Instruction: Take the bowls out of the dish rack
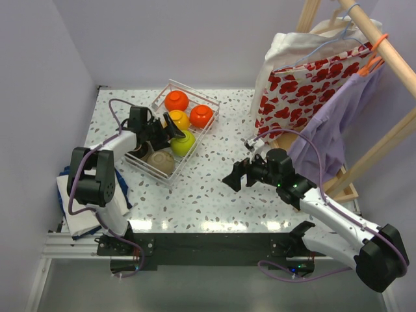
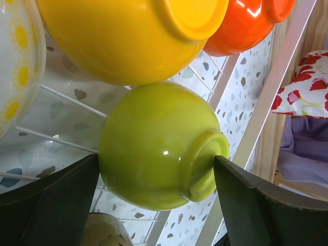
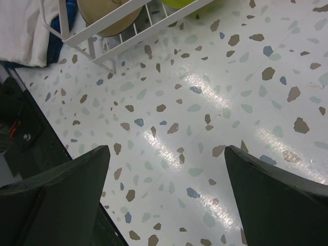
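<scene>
Top external shows the dish rack [image 1: 160, 96] at the left rear of the table [image 1: 214, 195], with the left gripper [image 1: 174, 132] inside it beside the lime green bowl [image 1: 184, 143]; the right gripper [image 1: 233, 179] hangs spread over bare table. Left wrist: jaws apart, straddling that glossy bowl, which sits upside down. It is probably light, rigid and slippery, best pinched across its rim. Right wrist: fingers wide, holding nothing.

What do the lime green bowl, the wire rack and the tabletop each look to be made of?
Lime green bowl: glossy, with sharp highlights and a moulded foot ring; glazed ceramic or hard plastic, cannot tell which.
Dish rack: thin rods with a smooth white coating, probably coated metal wire.
Table: white with coloured terrazzo-style flecks and semi-gloss glare; possibly laminate or vinyl.
</scene>
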You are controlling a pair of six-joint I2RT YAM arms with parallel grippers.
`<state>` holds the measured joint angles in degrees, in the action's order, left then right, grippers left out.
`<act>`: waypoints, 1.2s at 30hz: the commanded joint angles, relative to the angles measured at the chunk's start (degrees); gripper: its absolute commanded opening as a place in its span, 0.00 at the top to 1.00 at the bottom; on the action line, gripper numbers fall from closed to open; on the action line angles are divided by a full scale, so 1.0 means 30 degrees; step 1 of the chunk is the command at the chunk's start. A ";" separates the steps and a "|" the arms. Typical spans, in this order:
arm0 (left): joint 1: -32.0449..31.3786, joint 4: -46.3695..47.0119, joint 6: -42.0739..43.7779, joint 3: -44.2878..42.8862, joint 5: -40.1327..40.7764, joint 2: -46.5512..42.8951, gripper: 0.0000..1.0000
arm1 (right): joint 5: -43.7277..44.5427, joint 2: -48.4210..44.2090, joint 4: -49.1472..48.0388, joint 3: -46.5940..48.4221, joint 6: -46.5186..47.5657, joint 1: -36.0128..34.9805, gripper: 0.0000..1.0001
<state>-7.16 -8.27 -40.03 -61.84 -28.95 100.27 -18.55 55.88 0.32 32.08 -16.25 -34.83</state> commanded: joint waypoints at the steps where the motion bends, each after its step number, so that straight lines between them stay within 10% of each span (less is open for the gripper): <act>1: -0.0309 -0.0729 -0.0308 -0.0654 -0.0370 -0.0522 0.13 | 0.0205 -0.0227 -0.0780 0.0002 0.0290 -0.0050 0.01; 36: -0.0251 0.0972 -0.0222 -0.0068 -0.0051 -0.3070 0.63 | 0.0293 -0.0111 0.0422 0.1641 -0.0296 -0.0079 0.01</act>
<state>-7.68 -8.14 -41.36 -61.91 -28.49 94.89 -18.52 55.13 2.31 33.78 -16.73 -34.83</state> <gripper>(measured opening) 0.696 0.986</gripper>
